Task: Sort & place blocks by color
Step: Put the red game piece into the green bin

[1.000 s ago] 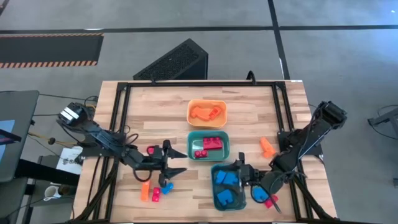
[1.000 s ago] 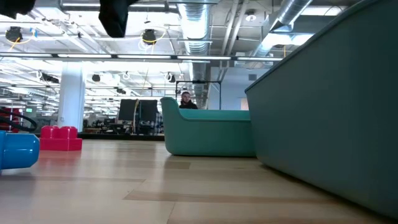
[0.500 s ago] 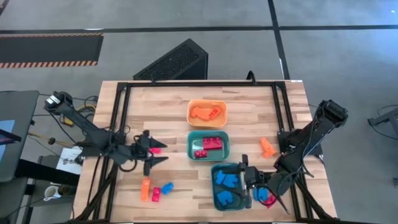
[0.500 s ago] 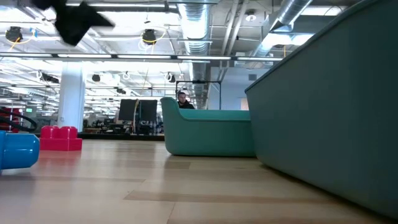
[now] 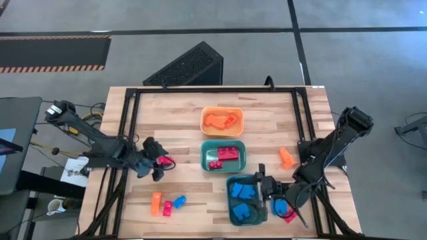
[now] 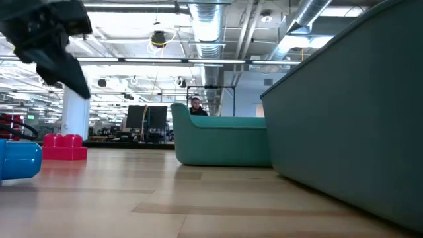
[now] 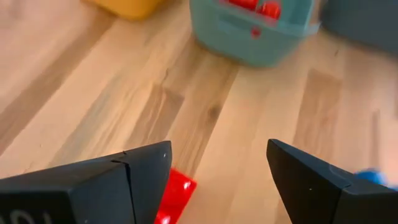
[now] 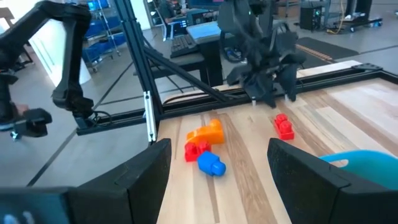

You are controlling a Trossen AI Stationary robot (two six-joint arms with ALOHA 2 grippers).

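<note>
We hold the left tool [image 5: 155, 167] spread and empty over a red block [image 5: 163, 161] on the tabletop [image 5: 267, 127] left of the bins, ready to grasp, while the right tool [image 5: 275, 198], released, waits beside the blue bin [image 5: 230, 200].

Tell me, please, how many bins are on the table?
3: an orange bin farthest back, a teal bin mid-table, and a darker teal bin at the front edge. None looks hidden.
</note>
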